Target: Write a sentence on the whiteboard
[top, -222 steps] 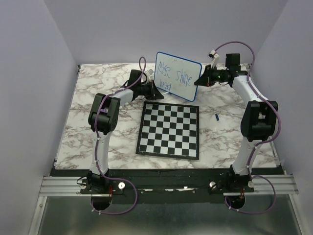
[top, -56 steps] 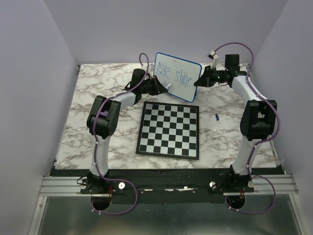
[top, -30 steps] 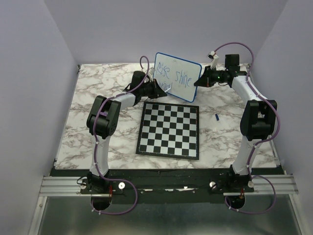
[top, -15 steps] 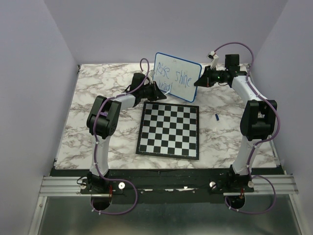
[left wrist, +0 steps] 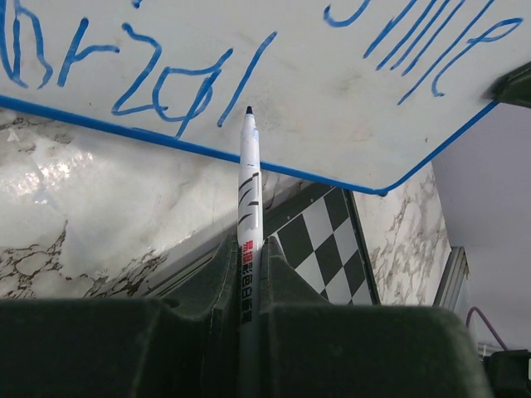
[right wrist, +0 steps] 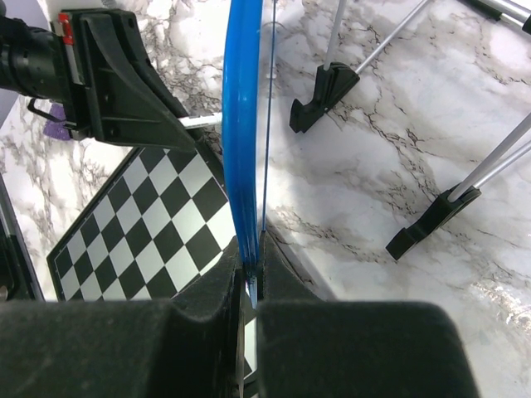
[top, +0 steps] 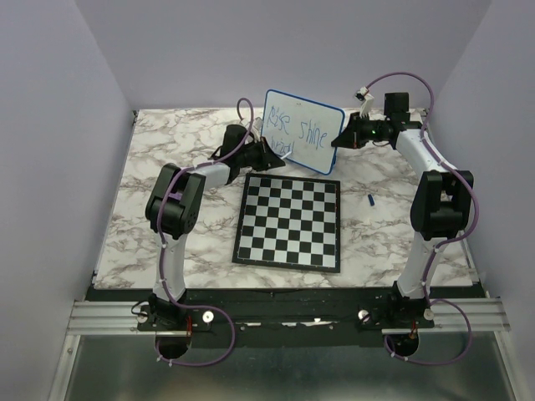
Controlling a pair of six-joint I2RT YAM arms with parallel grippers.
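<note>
Blue 2-line sentence (top: 312, 131) on whiteboard (top: 320, 156).

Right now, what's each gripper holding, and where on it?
Left gripper: marker, by its barrel, tip free. Right gripper: whiteboard, pinched at its blue side rim.

plain pale lavender-grey walls (top: 276, 42) close the space in on the left, back and right, evenly lit with only soft shadows. the desk (top: 134, 219) has a white marble-look top with grey-brown veins, a slotted aluminium rail (top: 100, 316) along its near edge and a dull grey metal sheet (top: 284, 372) below that.
</note>
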